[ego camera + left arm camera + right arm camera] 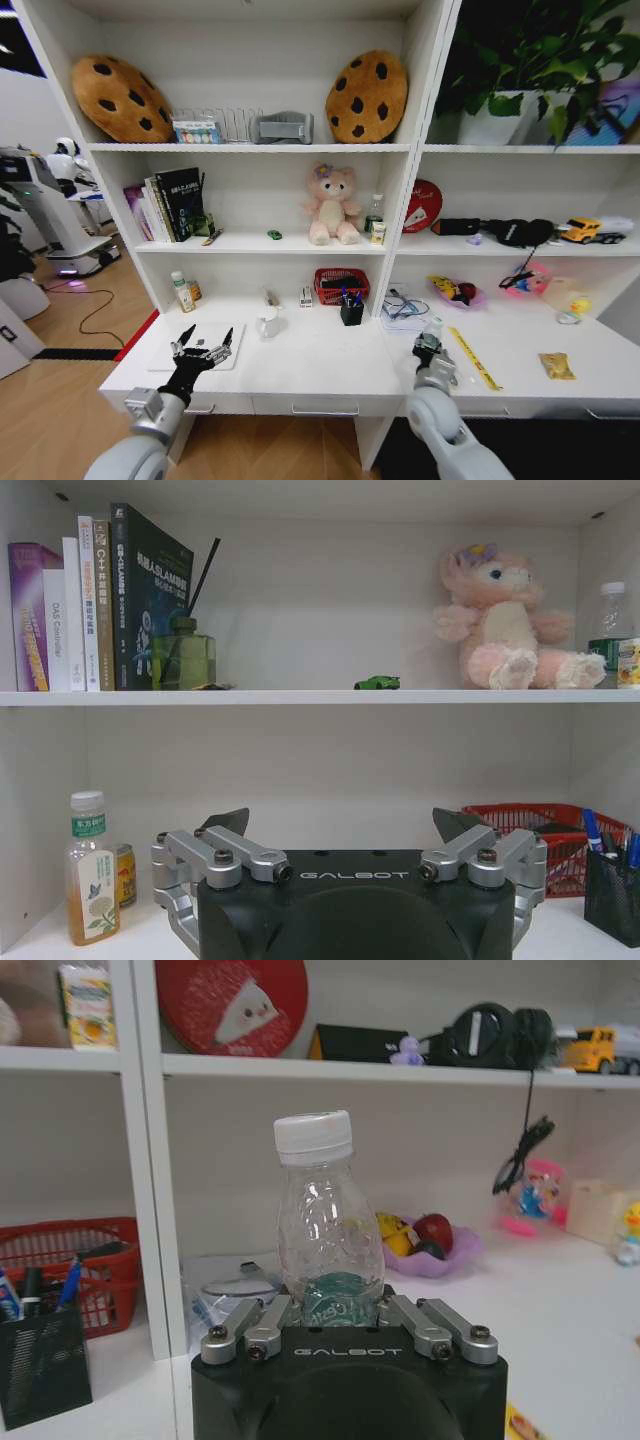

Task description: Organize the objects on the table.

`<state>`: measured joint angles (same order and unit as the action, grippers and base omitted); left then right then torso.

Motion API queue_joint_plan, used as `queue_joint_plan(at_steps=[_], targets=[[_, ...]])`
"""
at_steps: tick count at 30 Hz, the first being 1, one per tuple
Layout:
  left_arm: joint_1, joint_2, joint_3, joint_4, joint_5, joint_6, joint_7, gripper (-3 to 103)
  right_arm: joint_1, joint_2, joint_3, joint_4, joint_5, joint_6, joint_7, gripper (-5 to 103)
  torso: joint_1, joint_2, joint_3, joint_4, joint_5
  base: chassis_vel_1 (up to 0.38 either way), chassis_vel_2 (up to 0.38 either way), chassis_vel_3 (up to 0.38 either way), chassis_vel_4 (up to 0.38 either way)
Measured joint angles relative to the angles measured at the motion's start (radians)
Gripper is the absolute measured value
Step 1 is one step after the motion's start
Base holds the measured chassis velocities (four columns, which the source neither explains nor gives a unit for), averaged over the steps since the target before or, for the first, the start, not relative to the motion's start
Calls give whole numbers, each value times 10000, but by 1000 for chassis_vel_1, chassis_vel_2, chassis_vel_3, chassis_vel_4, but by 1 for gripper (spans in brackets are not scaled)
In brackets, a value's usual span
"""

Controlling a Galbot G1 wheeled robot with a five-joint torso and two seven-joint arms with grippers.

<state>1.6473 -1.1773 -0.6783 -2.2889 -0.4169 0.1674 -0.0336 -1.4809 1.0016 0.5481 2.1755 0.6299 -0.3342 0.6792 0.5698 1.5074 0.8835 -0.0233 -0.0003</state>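
From my head, my left gripper point(203, 343) hangs with fingers spread wide over the flat white board point(197, 347) on the table point(320, 372); my right gripper point(430, 350) stands beside the yellow ruler point(474, 358).

At my left wrist, a green toy car point(377, 682) sits on the shelf.

At my right wrist, my fingers clamp a clear bottle point(326, 1223).

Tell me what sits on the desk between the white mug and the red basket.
In the head view, one small white boxy item stands by the back wall between the white mug and the red basket; too small to identify. The rest is bare desk.
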Motion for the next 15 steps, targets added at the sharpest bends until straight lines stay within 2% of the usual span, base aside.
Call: queue_joint_plan(at_steps=[4,6,8,10,12,15], targets=[[0,0,2,0,-1,0,2,100,-1625,-397,1895,1041,-358,-416,-2130,25,0,0,0,-2,5,0,0,0,0],[-1,0,1,0,0,0,1,100,-1781,-388,2047,1185,-425,-480,-2337,25,0,0,0,-2,4,0,0,0,0],[0,0,1,0,0,0,0,100,-2184,-232,2346,1720,-676,-722,-2952,25,0,0,0,1,4,0,0,0,0],[-1,0,1,0,0,0,0,100,-2485,113,2302,2269,-1136,-975,-3337,25,0,0,0,3,3,0,0,0,0],[-1,0,1,0,0,0,0,100,-2555,254,2258,2382,-1290,-1045,-3400,25,0,0,0,6,0,0,0,0,0],[-1,0,1,0,0,1,1,100,-3315,1714,1866,2975,-2912,-1431,-4086,25,0,0,0,-2,4,0,0,0,0]])
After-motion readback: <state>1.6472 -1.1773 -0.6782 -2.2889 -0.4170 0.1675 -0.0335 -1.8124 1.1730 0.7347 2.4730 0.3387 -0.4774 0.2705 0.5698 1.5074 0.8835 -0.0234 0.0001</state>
